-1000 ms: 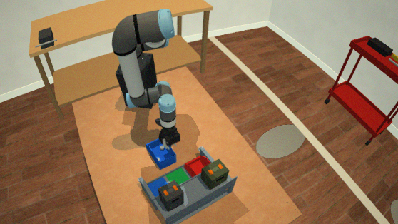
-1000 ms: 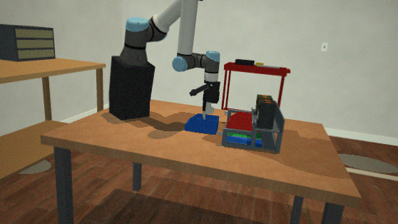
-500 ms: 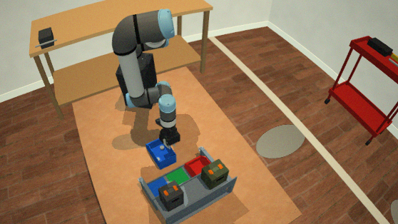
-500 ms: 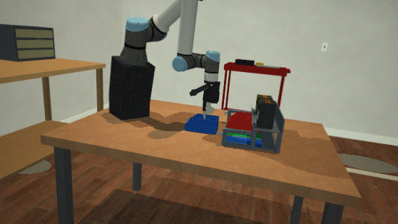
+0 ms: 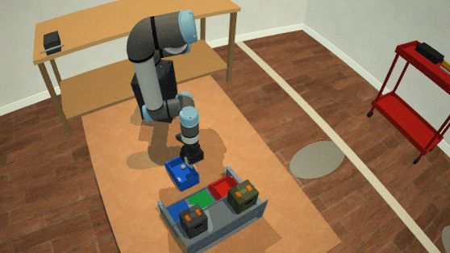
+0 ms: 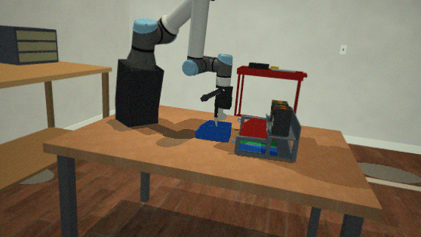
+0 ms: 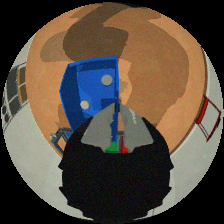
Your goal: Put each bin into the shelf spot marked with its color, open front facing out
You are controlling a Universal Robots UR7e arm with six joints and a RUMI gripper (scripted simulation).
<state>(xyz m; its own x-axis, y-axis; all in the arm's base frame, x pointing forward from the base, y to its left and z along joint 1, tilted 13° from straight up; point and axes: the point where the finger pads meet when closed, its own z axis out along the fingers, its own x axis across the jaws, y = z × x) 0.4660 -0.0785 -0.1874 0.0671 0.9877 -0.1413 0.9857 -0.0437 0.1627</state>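
Gripping could be seen at one wall of the blue bin (image 5: 189, 183) (image 6: 213, 133) (image 7: 95, 92): its thin edge was pinched between the narrow, grey fingertips of the gripper (image 5: 189, 164) (image 6: 216, 122) (image 7: 117, 103), which were clenched on it. On the orange-brown table (image 5: 121, 181) (image 6: 151, 162), the bin was placed near the grey shelf (image 5: 223, 230) (image 6: 268, 141), outside of it. Smooth blue walls were shown, and inside, two small round pale parts were held, one (image 5: 183, 166) (image 7: 106, 80) nearer the gripped wall and the other (image 5: 179, 180) (image 7: 85, 104) farther from it. In the shelf, a red bin (image 5: 222, 187) (image 6: 254, 129) was seated at one end; whether it was fully behind the lip could not be told. The flat green mark (image 5: 200, 198) and the blue mark (image 5: 177, 210) were left uncovered beside it. On the upper board, a dark grey box (image 5: 193, 223) (image 6: 281, 122) and an olive box (image 5: 243, 197) were stood, both block-shaped, with orange patches on which nothing could be read clearly
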